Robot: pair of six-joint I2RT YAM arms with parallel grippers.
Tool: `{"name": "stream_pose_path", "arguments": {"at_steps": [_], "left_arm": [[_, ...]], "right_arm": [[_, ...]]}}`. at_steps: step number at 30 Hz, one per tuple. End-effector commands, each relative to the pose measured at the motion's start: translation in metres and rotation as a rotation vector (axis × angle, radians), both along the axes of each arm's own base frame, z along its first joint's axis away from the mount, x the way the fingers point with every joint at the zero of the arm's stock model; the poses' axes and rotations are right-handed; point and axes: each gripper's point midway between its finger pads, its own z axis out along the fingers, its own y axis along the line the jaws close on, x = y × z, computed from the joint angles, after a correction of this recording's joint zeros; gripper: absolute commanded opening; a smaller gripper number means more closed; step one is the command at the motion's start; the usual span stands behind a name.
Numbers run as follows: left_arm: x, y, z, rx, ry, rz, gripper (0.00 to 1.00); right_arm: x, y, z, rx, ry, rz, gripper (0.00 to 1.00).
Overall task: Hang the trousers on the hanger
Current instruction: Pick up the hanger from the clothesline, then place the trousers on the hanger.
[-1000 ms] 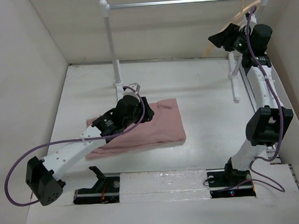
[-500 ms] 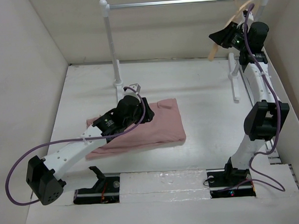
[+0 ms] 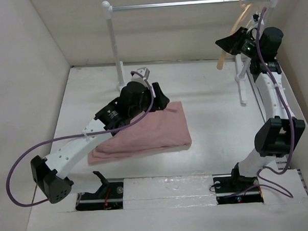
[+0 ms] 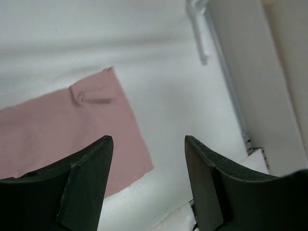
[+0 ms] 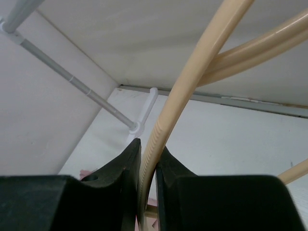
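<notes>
Right end effector (image 5: 147, 154) pinches the hanger (image 5: 192, 72); left end effector (image 4: 148, 140) gapes empty above the trousers (image 4: 62, 125).

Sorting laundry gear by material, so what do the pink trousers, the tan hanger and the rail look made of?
The trousers: soft matte fabric, creased. The hanger: smooth pale wood or plastic, partly ribbed; unclear which. The rail: shiny grey metal, likely.

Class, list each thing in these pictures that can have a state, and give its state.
trousers: folded flat on the table, not held
hanger: hanging on the rail, no garment on it
left gripper: open, empty, above the trousers
right gripper: shut on the hanger
</notes>
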Motion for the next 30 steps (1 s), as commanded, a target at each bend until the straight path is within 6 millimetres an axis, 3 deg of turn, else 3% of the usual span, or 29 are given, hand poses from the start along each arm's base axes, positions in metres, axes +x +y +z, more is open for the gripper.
{"name": "stream_pose_path", "arguments": {"at_steps": [1, 2, 3, 4, 5, 7, 8, 9, 10, 11, 12, 14, 15, 17, 18, 19, 20, 21, 25, 30], "left_arm": [[0.009, -0.018, 0.065, -0.077, -0.13, -0.061, 0.58], [0.012, -0.022, 0.09, -0.097, -0.172, -0.071, 0.58], [0.018, -0.028, 0.085, -0.073, -0.16, -0.078, 0.59], [0.02, -0.032, 0.094, -0.079, -0.176, -0.086, 0.59], [0.02, -0.036, 0.118, -0.109, -0.217, -0.108, 0.6], [0.03, -0.047, 0.124, -0.111, -0.229, -0.116, 0.62], [0.023, -0.058, 0.147, -0.153, -0.262, -0.164, 0.63], [0.027, -0.068, 0.144, -0.133, -0.267, -0.178, 0.64], [0.022, -0.077, 0.163, -0.154, -0.3, -0.202, 0.67], [0.021, -0.084, 0.169, -0.157, -0.314, -0.214, 0.68], [0.027, -0.099, 0.156, -0.132, -0.296, -0.234, 0.7], [0.024, -0.115, 0.168, -0.137, -0.324, -0.265, 0.73], [0.034, -0.127, 0.151, -0.108, -0.297, -0.269, 0.74], [0.041, -0.137, 0.15, -0.114, -0.3, -0.274, 0.75], [0.049, -0.148, 0.133, -0.093, -0.28, -0.274, 0.75], [0.053, -0.151, 0.13, -0.092, -0.274, -0.27, 0.75], [0.056, -0.156, 0.13, -0.098, -0.275, -0.27, 0.75], [0.063, -0.165, 0.116, -0.094, -0.251, -0.264, 0.75], [0.064, -0.179, 0.101, -0.102, -0.225, -0.279, 0.75], [0.072, -0.189, 0.063, -0.04, -0.175, -0.23, 0.71]], "right_arm": [[-0.039, 0.011, 0.022, -0.063, -0.139, 0.08, 0.0], [-0.043, 0.013, 0.014, -0.069, -0.123, 0.09, 0.0], [-0.053, 0.014, 0.011, -0.093, -0.122, 0.093, 0.0], [-0.058, 0.018, 0.004, -0.102, -0.106, 0.102, 0.0], [-0.062, 0.017, -0.012, -0.124, -0.084, 0.101, 0.0], [-0.08, 0.022, -0.021, -0.15, -0.053, 0.117, 0.0], [-0.084, 0.022, -0.035, -0.162, -0.022, 0.116, 0.0], [-0.092, 0.025, -0.046, -0.197, 0.004, 0.13, 0.0], [-0.102, 0.025, -0.046, -0.216, 0.0, 0.132, 0.0], [-0.109, 0.03, -0.051, -0.23, 0.006, 0.149, 0.0], [-0.114, 0.029, -0.065, -0.254, 0.024, 0.159, 0.0], [-0.135, 0.04, -0.078, -0.281, 0.063, 0.189, 0.0], [-0.148, 0.051, -0.098, -0.301, 0.105, 0.231, 0.0], [-0.166, 0.059, -0.107, -0.335, 0.111, 0.262, 0.0], [-0.176, 0.068, -0.114, -0.339, 0.126, 0.292, 0.0], [-0.185, 0.071, -0.127, -0.338, 0.152, 0.307, 0.0], [-0.192, 0.07, -0.127, -0.337, 0.149, 0.301, 0.0], [-0.206, 0.078, -0.137, -0.333, 0.17, 0.333, 0.0], [-0.22, 0.086, -0.142, -0.332, 0.179, 0.359, 0.0], [-0.232, 0.095, -0.138, -0.314, 0.171, 0.38, 0.0]]}}
